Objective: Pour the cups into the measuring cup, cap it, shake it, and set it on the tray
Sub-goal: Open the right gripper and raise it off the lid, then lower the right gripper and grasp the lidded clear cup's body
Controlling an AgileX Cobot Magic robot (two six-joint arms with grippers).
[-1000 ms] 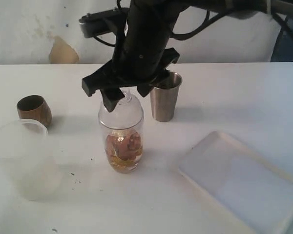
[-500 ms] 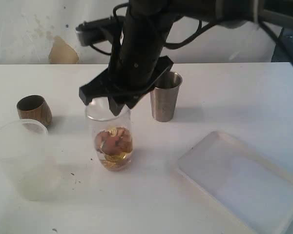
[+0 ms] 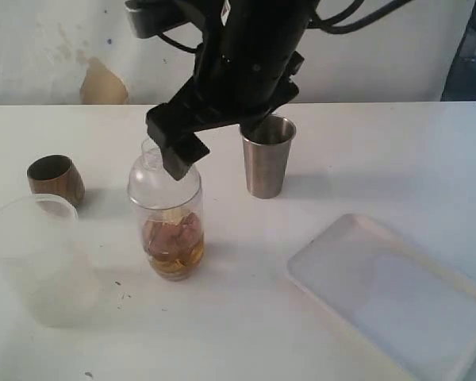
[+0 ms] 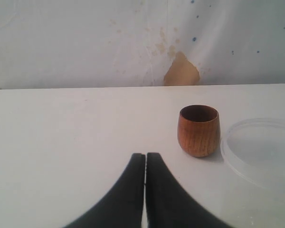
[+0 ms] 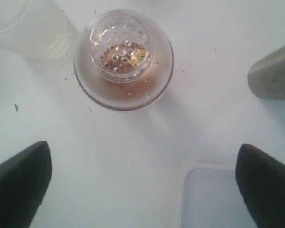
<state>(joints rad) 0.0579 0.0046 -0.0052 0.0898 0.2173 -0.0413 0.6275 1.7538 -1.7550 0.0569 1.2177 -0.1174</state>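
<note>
Right gripper [image 5: 143, 147] gapes wide, empty — capped measuring cup [image 5: 123, 59] stands just outside its jaws.

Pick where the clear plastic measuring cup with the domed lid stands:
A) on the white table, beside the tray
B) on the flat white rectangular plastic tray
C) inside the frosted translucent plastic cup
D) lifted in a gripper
A: the capped measuring cup stands upright on the white table, apart from the tray, and the right gripper is open, not gripping it.
</note>
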